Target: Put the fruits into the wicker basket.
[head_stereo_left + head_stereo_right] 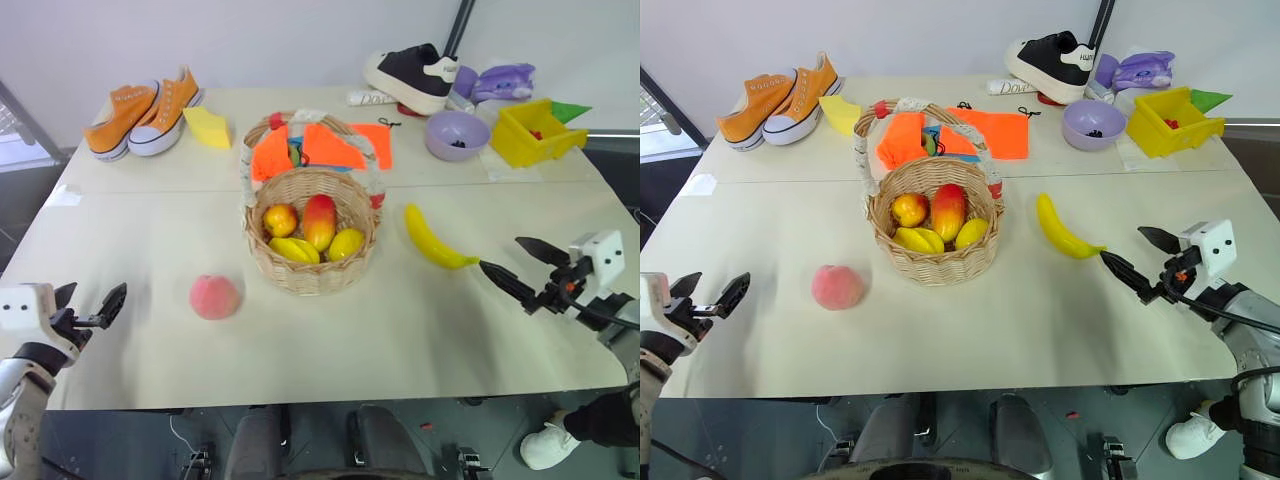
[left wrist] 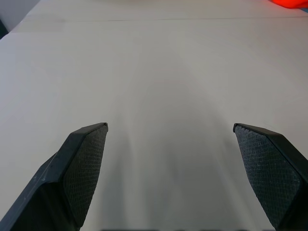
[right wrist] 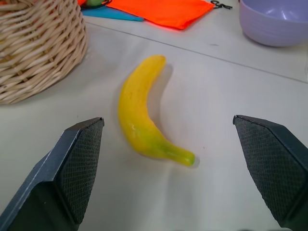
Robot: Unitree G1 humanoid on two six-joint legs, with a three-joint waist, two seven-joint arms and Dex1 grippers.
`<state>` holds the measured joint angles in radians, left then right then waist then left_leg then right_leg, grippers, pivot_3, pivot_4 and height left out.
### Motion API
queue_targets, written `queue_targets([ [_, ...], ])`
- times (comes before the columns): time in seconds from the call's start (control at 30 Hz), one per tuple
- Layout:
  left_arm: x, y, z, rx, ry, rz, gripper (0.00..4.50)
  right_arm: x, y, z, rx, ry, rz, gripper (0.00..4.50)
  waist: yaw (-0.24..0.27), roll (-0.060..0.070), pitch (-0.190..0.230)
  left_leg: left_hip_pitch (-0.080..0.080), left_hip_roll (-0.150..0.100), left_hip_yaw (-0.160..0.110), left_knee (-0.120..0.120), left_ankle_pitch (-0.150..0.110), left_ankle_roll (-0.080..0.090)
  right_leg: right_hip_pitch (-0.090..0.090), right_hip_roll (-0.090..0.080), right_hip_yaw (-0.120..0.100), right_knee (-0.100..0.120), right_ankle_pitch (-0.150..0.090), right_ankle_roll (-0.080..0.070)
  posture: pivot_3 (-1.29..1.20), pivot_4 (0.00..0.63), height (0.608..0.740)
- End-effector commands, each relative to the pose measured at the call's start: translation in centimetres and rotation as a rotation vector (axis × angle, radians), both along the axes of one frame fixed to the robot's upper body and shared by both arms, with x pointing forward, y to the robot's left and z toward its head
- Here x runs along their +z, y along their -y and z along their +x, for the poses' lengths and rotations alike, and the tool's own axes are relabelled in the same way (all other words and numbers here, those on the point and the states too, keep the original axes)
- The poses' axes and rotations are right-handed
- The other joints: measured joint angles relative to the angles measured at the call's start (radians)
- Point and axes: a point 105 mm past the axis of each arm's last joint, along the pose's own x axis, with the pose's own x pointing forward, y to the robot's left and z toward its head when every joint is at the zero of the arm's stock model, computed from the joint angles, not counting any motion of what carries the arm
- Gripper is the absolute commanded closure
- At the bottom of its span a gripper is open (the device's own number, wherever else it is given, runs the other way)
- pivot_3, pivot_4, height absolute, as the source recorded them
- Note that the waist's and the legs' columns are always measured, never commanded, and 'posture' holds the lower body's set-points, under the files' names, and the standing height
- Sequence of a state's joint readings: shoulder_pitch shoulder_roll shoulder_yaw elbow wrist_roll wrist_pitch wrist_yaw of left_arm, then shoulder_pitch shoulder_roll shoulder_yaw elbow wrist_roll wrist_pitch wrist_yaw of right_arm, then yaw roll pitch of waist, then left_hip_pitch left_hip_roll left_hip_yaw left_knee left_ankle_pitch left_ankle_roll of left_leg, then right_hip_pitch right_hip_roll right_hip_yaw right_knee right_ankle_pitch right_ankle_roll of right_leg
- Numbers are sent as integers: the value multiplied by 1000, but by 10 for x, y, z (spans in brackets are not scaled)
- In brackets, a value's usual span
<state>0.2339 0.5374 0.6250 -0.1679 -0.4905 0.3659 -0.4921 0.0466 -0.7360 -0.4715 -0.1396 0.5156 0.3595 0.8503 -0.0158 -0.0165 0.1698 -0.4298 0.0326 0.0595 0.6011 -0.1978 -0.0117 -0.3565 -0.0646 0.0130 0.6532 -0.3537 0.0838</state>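
A wicker basket [image 1: 312,243] sits in the middle of the bench [image 1: 400,340]. It has a tall handle wrapped in white and red. Inside it are a small apple [image 1: 280,219], a red and yellow mango [image 1: 319,221] and some yellow fruits.

A pink peach [image 1: 215,297] lies on the bench, to the left of the basket and a bit nearer the robot. A yellow banana [image 1: 432,239] lies on the bench just to the right of the basket. Its thin end points at the right hand [image 1: 522,268].

The right hand is near the tip of the banana but does not touch it. Its two black fingers are spread wide and hold nothing. The left hand [image 1: 88,306] is over the bare bench, well apart from the peach. Its fingers are spread wide too, with nothing in them.

At the back of the bench are orange shoes [image 1: 145,113], a black and white shoe [image 1: 412,76], a purple bowl [image 1: 457,134], a yellow bin [image 1: 534,131] and orange cloths [image 1: 325,149].
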Motion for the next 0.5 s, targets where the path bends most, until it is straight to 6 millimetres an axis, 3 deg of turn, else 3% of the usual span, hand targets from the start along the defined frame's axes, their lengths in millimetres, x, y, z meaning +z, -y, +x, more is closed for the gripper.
queue_targets([
  [0.03,15,-3,-2,6,38,34,0,13,-3,2,24,42,-28,10,0,0,0,0,0,0,0,0,0,0,0,0,0,0,0,0,150,733],
  [0.5,24,9,5,-53,53,51,0,21,-19,4,96,67,-13,10,0,0,0,0,0,0,0,1,1,0,0,0,0,0,1,0,150,733],
])
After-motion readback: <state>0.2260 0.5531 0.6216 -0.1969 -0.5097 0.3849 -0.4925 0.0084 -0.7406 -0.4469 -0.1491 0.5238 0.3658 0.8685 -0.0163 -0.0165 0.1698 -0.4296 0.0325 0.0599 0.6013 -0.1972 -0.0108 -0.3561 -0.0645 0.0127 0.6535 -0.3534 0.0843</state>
